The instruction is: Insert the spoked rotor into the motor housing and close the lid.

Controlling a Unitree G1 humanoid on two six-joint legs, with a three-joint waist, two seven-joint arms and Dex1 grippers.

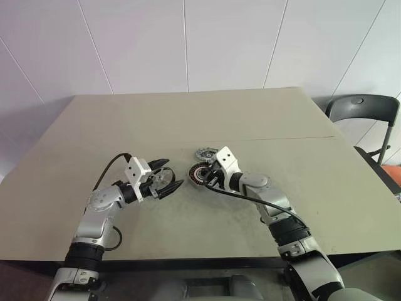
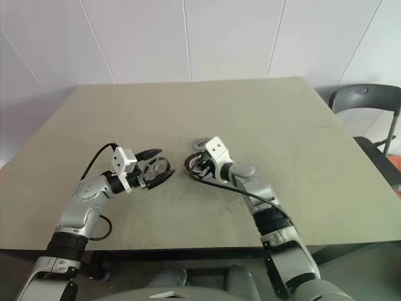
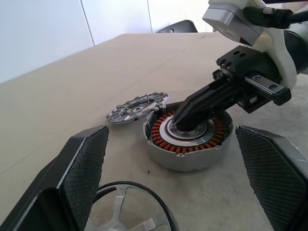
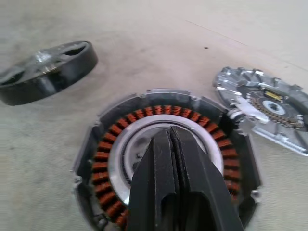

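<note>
My right end effector (image 4: 173, 144) is pressing its two black fingers together, holding nothing, tips resting in the silver centre of the motor housing (image 4: 103, 159). The housing is lying flat on the table (image 1: 188, 125), open face up, its ring of copper windings showing, just right of centre in the left eye view. My fingers are covering part of its hub, so I cannot make out the middle fully.

My left end effector (image 1: 168, 177) is standing wide open, fingers level and pointing toward the housing. The spoked rotor (image 1: 164, 178) is lying between those fingers; whether they are touching it I cannot tell. It is lying flat, spokes up, just left of the housing and apart from it. The left wrist view cuts off its nearer half.

The lid (image 4: 269, 108) is lying just beside the housing on its far side, one edge propped on the housing's rim, slightly tilted.

A dark chair (image 1: 363, 113) is standing at the right edge, beyond the table corner.
</note>
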